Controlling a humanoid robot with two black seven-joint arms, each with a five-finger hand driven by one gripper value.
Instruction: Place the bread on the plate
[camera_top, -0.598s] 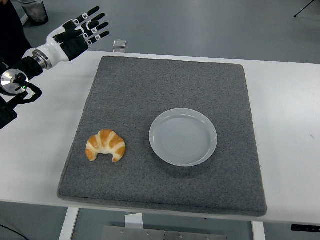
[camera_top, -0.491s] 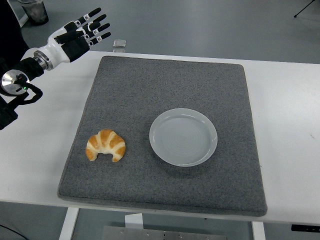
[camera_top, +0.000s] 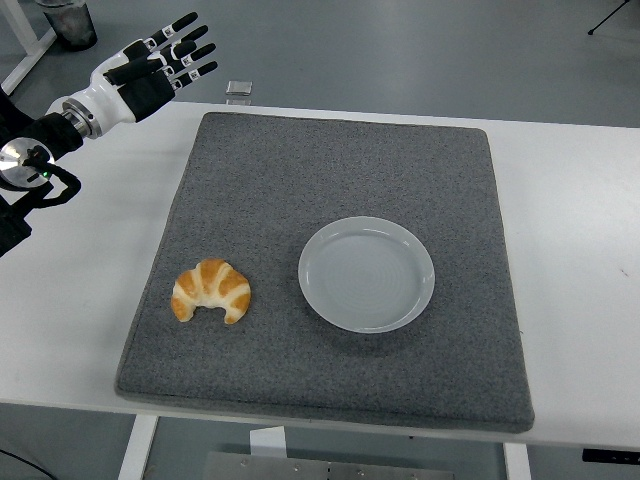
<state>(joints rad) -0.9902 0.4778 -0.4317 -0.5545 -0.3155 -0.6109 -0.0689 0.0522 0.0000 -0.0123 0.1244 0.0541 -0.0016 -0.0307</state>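
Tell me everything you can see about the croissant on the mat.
The croissant is a golden-brown crescent with paler cream bands between its ridged segments, and it looks baked and whole. It lies flat on the gray mat, near the mat's left side toward the near edge, with both tips pointing toward the near edge of the table. It sits left of the white plate, clearly apart from it. Only the mat touches it; the left hand is raised far off, fingers spread.

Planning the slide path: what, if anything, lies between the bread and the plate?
Nothing visible. The bread lies on the gray mat, left of the plate, with only bare mat between them. The plate is empty.
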